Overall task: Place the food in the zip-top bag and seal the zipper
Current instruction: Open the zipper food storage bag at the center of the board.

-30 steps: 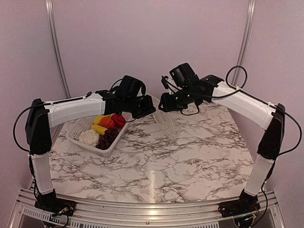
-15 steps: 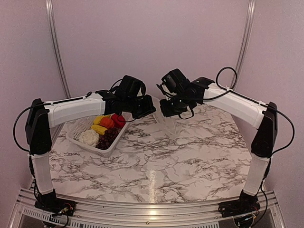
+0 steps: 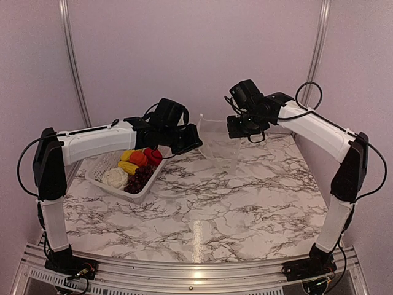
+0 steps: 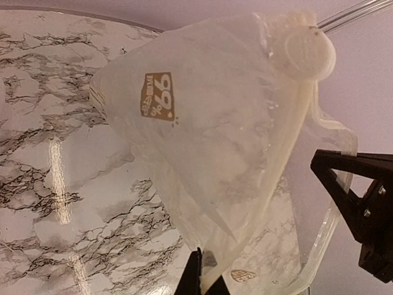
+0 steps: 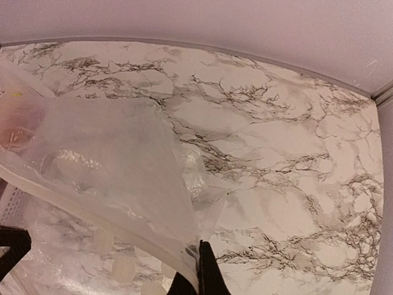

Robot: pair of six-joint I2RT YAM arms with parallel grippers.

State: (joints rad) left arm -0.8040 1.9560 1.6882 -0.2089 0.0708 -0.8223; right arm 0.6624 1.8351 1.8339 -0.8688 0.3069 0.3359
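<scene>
The clear zip-top bag (image 3: pixel 218 144) hangs above the marble table, stretched between both grippers. My left gripper (image 3: pixel 196 142) is shut on its left edge, and its fingertips pinch the plastic in the left wrist view (image 4: pixel 202 279). My right gripper (image 3: pixel 233 128) is shut on the right edge, also pinching plastic in the right wrist view (image 5: pixel 198 278). The pale zipper strip (image 5: pixel 92 206) runs along the bag's mouth. The food lies in a white basket (image 3: pixel 98 175): red pepper (image 3: pixel 152 155), orange fruit (image 3: pixel 138 158), yellow pieces (image 3: pixel 128 166), cauliflower (image 3: pixel 115 178), grapes (image 3: pixel 140 178).
The bag (image 4: pixel 209 141) carries a brown "99%" label (image 4: pixel 156 95). The basket stands at the left of the table, below my left arm. The marble tabletop (image 3: pixel 233 209) extends in front and to the right. Pink walls close off the back.
My right gripper has moved right with the bag's edge, spreading the bag wider between the grippers. The left arm and the basket have not moved.
</scene>
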